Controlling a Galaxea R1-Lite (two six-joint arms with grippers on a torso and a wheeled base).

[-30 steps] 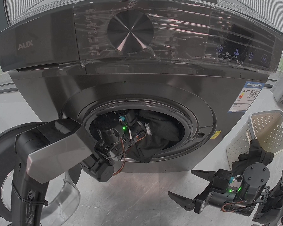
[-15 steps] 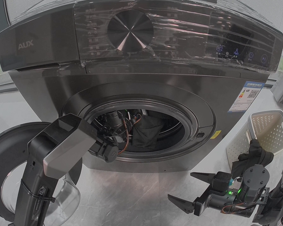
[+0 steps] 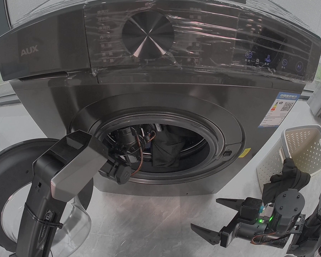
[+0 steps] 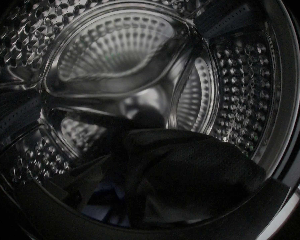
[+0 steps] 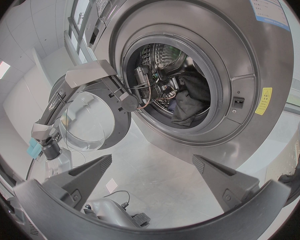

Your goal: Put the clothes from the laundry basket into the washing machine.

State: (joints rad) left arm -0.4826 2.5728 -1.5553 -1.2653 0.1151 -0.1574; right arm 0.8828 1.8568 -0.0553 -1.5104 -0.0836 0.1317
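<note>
Our left gripper [image 3: 148, 136] has pushed the dark garment [image 3: 166, 147] off the rim, seemingly fully into the washing machine [image 3: 203, 100]; its jaws we cannot tell, right gripper [image 3: 204, 213] gapes empty

A laundry corner in a bare, bright test room rather than a lived-in home. A front-loading washing machine [image 3: 160, 90] has protective film [image 3: 203, 36] over its control panel and an energy label [image 3: 280, 109] on its front. A white perforated laundry basket [image 3: 306, 147] stands on the pale stone-look floor [image 3: 160, 218]. There are plain white wall panels [image 5: 30, 27] and a ceiling light [image 5: 0, 69].
</note>
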